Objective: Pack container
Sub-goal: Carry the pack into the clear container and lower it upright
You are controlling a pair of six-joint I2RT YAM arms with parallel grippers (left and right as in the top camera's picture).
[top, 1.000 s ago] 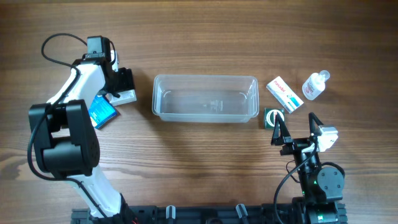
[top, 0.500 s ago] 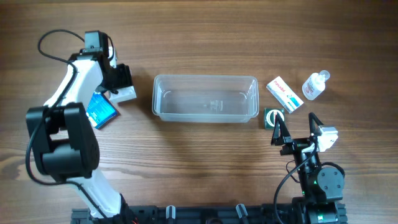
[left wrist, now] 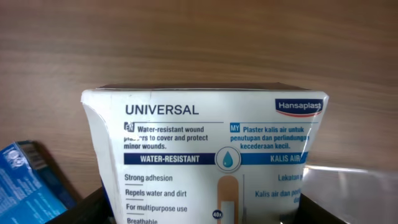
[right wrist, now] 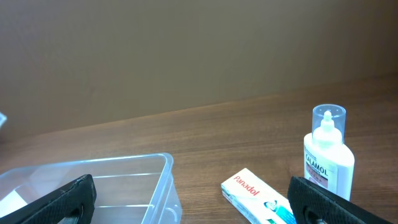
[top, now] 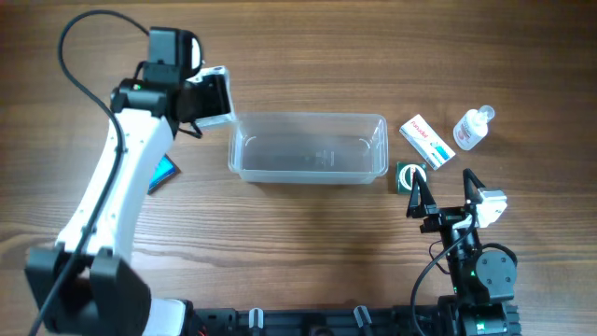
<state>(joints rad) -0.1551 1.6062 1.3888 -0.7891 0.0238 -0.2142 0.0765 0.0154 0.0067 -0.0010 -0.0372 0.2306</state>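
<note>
Swung up and rightward, the left arm (top: pixel 119 187) has its left gripper (top: pixel 211 96) at the left end of the clear container (top: pixel 378 149), which sits mid-table, clamping a Hansaplast plaster box (left wrist: pixel 205 149) whose lower print is cut off, with a blue box (top: pixel 165 174) half hidden under the arm, while the right gripper (top: pixel 443 189) gapes empty.

Readable print on three packages

The plaster box (left wrist: pixel 205 162) carries "UNIVERSAL", the brand "Hansaplast", "WATER-RESISTANT", "KALIS AIR", and the lines "Strong adhesion", "Repels water and dirt", "For multipurpose use", "Breathable". The small white box (right wrist: pixel 255 196) shows "Panadol" in red. On the bottle (right wrist: pixel 328 155) the label seems to read "CALAMOL"; its smaller print is too small to read.
</note>
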